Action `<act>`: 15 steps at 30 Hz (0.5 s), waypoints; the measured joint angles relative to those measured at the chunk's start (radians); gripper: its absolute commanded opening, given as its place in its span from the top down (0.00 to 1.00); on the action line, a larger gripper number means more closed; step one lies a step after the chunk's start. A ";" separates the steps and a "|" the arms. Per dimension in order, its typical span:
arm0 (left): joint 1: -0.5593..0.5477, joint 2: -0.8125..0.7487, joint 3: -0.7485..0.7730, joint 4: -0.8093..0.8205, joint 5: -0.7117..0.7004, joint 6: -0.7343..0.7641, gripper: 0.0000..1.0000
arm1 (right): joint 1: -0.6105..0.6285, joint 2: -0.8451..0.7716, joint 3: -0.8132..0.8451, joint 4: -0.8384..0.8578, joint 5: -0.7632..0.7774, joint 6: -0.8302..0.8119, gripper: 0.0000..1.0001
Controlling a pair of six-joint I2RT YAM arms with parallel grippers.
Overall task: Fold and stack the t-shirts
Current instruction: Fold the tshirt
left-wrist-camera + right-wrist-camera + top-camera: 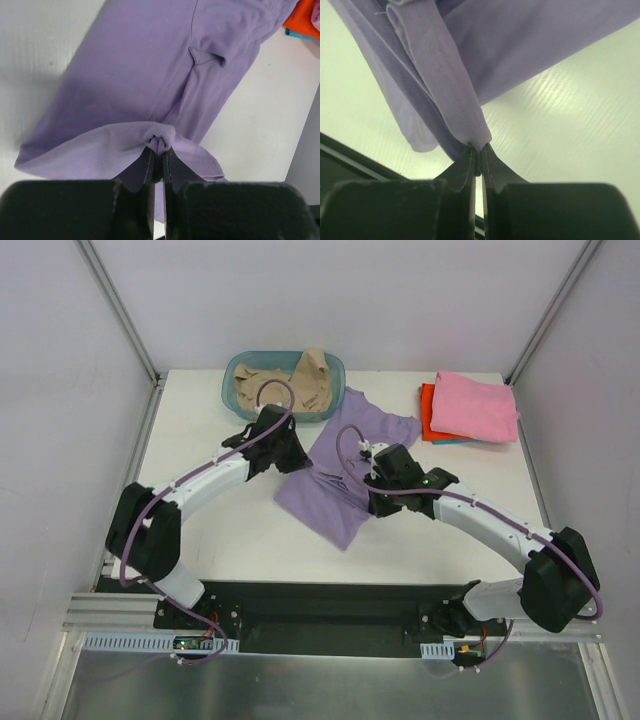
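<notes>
Pinching lavender t-shirt: left gripper and right gripper are each clamping a bunched edge; cloth is draping limp ahead of each. It is probably light and soft, best gripped at hems.

The left arm and right arm have white links with black joints. Purple cables loop along them

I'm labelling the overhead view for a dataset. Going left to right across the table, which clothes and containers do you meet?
teal basket holding the beige t-shirt → lavender t-shirt → pink t-shirt stacked on the orange-red t-shirt
</notes>
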 measured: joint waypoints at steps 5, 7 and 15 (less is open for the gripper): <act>0.000 0.154 0.132 0.006 0.003 0.031 1.00 | -0.090 0.058 0.036 0.000 0.016 -0.060 0.99; 0.000 0.198 0.171 0.006 0.003 0.040 1.00 | -0.116 0.086 0.050 0.005 0.019 -0.077 0.99; 0.014 0.309 0.271 0.004 0.000 0.061 0.88 | -0.230 0.224 0.120 0.051 -0.021 -0.119 0.93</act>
